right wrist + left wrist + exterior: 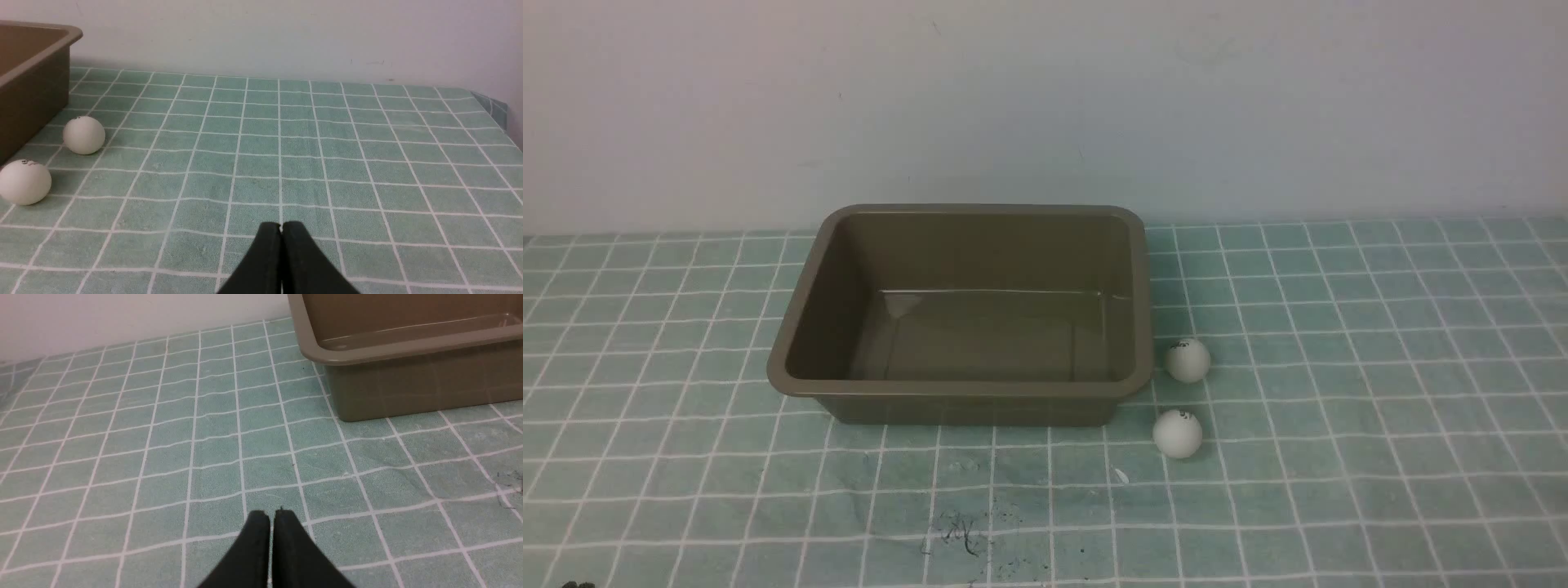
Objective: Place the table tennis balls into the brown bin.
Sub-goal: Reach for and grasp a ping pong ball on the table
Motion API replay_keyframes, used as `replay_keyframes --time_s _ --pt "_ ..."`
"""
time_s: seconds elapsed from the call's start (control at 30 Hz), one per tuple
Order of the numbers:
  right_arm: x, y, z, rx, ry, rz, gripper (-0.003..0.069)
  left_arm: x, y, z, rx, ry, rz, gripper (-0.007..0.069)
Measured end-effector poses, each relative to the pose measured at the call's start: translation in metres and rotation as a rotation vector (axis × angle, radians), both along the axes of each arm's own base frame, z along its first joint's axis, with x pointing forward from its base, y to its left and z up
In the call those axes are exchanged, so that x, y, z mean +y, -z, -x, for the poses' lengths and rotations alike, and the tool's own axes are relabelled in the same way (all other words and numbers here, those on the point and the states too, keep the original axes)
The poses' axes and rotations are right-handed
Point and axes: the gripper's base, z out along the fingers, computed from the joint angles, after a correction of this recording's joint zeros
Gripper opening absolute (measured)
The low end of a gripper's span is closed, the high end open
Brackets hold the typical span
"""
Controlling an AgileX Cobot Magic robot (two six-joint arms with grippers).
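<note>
Front view shows table tennis balls point(1187, 360) beside brown bin point(964, 390); left pincer point(271, 514), right pincer point(281, 225) closed.

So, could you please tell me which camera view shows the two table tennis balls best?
The front view: the far ball and near ball both show whole, just right of the brown bin. The right wrist view shows them larger but at its edge. The left wrist view shows neither.

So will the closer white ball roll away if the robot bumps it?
Probably: the nearer ball is round and lies loose on the cloth, so a nudge would likely roll it. It looks smooth, so it may slip from a pinch. The brown bin nearby might stop it.
</note>
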Motion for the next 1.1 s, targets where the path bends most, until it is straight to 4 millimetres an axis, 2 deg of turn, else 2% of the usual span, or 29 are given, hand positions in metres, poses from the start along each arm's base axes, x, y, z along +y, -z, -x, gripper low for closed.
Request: replay_keyframes --time_s 0.77,0.83,1.0,1.03,1.07,1.1 --pt "0.001 -0.001 -0.001 -0.025 -0.001 -0.031 -0.0014 0.0 0.0 0.0 0.0 0.0 0.0 -0.0005" --pt "0.002 -0.005 -0.002 -0.086 0.0 -0.151 -0.0014 0.0 0.0 0.0 0.0 0.0 0.0 -0.0005" --pt "0.0 -0.025 -0.002 -0.309 0.046 -0.766 -0.0014 0.0 0.0 0.0 0.0 0.0 0.0 -0.0005" --pt "-0.001 -0.025 -0.002 -0.315 0.049 -0.784 -0.0014 0.0 0.0 0.0 0.0 0.0 0.0 -0.0005" --pt "-0.004 -0.029 -0.002 -0.369 0.072 -0.902 -0.0014 0.0 0.0 0.0 0.0 0.0 0.0 -0.0005" --pt "-0.006 -0.03 -0.001 -0.392 0.083 -0.94 -0.0014 0.0 0.0 0.0 0.0 0.0 0.0 -0.0005"
